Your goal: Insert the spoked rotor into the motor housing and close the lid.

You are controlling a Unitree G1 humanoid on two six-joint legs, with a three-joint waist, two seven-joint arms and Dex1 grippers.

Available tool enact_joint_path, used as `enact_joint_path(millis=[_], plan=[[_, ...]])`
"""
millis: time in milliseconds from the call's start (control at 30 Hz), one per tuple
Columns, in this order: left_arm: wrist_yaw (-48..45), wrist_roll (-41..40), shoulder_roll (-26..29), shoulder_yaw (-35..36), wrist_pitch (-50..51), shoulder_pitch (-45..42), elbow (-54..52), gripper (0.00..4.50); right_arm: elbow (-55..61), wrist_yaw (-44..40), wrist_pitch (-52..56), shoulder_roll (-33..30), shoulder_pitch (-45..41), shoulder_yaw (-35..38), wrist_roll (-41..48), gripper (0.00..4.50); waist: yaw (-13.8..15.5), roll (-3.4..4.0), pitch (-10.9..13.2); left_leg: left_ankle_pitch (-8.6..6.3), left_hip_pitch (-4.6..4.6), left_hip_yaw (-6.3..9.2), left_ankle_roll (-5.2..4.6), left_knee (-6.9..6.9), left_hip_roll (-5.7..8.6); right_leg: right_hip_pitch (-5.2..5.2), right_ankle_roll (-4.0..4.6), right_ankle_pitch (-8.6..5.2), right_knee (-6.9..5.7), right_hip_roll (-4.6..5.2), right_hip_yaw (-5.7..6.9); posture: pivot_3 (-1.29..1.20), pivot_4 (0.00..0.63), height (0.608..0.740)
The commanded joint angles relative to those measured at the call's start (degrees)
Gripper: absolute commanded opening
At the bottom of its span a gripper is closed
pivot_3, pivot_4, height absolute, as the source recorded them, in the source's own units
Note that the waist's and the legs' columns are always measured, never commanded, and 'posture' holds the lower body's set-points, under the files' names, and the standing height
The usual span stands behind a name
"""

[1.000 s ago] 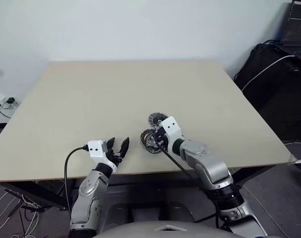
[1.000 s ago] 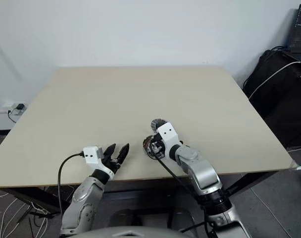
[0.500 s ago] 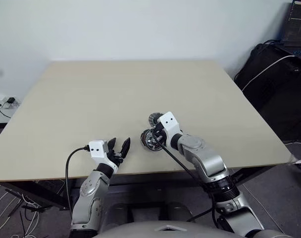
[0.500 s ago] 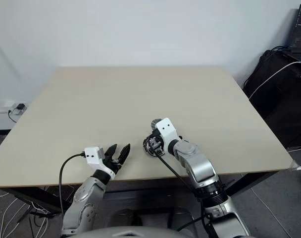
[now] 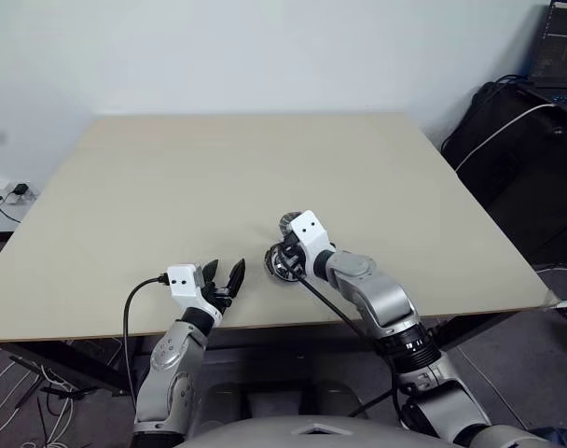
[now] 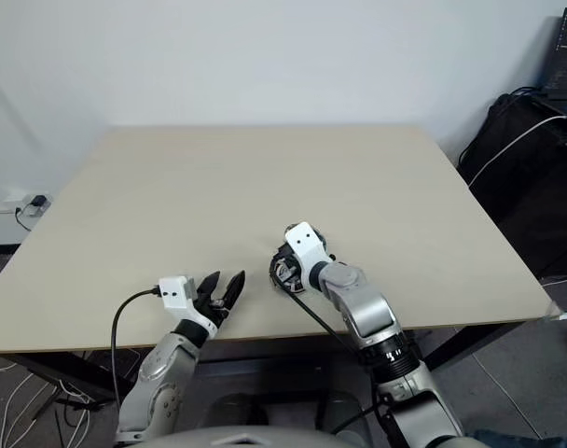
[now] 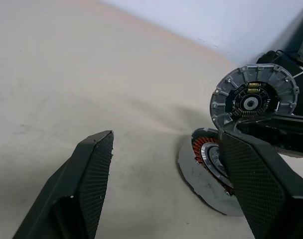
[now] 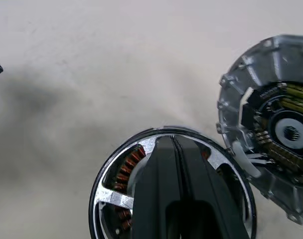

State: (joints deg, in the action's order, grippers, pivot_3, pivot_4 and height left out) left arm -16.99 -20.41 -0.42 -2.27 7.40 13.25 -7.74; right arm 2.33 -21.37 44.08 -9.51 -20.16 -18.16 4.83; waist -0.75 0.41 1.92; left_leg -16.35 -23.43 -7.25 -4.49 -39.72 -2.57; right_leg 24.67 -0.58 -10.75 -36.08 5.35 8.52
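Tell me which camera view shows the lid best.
The left wrist view: the lid shows whole, segmented rim and dark centre facing the camera, beyond the motor housing. The right wrist view shows it nearer but cut off at the picture's edge, beside the shut right gripper. In the eye views it is small, partly behind the right wrist.

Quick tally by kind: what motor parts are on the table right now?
Motor housing: 1
Spoked rotor, seated in the housing: 1
Lid, segmented face showing, beside the housing: 1
Total: 3
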Motion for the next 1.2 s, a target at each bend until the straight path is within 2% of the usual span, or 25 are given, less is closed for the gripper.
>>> enact_joint_path(millis=[33, 1200], plan=[[0.22, -0.34, -0.42, -0.07, -0.47, 0.06, -2.64, 3.64, 0.23, -0.4, -1.57, 0.46, -1.96, 0.17, -0.37, 0.0, -0.02, 0.0, 0.0, 0.0, -0.01, -0.01, 0.0, 0.0, 0.0, 0.0, 0.0, 0.0, 0.0, 0.0, -0.01, 0.0, 0.0, 0.74], [0.49, -0.39, -0.99, -0.64, 0.35, 0.32, -2.4, 3.64, -7.78, 0.6, -5.27, 2.42, -4.64, 1.72, -2.53, 0.0, -0.06, 0.08, -0.05, 0.0, 0.0, -0.04, 0.01, 0.0, 0.0, -0.01, 0.0, 0.0, -0.02, -0.01, -0.02, 0.0, 0.0, 0.74]])
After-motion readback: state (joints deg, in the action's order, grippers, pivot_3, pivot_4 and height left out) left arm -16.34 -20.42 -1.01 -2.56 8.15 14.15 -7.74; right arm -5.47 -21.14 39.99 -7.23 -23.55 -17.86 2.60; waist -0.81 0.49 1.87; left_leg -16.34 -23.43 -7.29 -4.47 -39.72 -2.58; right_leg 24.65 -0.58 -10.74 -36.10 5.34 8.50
